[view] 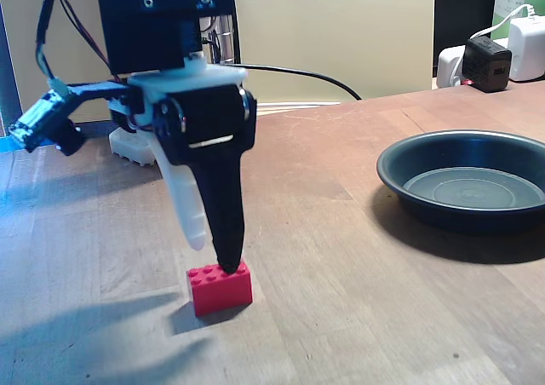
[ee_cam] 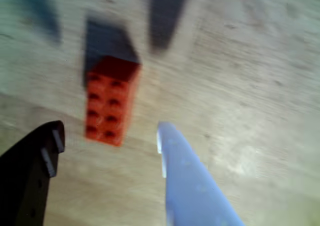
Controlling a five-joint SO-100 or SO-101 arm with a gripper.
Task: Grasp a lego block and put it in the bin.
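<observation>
Hand [view: 213, 253] spread wide, empty, just above lego block [view: 220, 287]; bin [view: 400, 176] well apart.

My wrist view is smeared with blur, soft all over, with a pale sheen on the counter [ee_cam: 260, 151] at lower right and dark shadows along the top. My fixed view is sharper and evenly bright, with a blue cast at left and soft shadows lying left of the lego block [view: 220, 287] and bin [view: 464, 183].
</observation>
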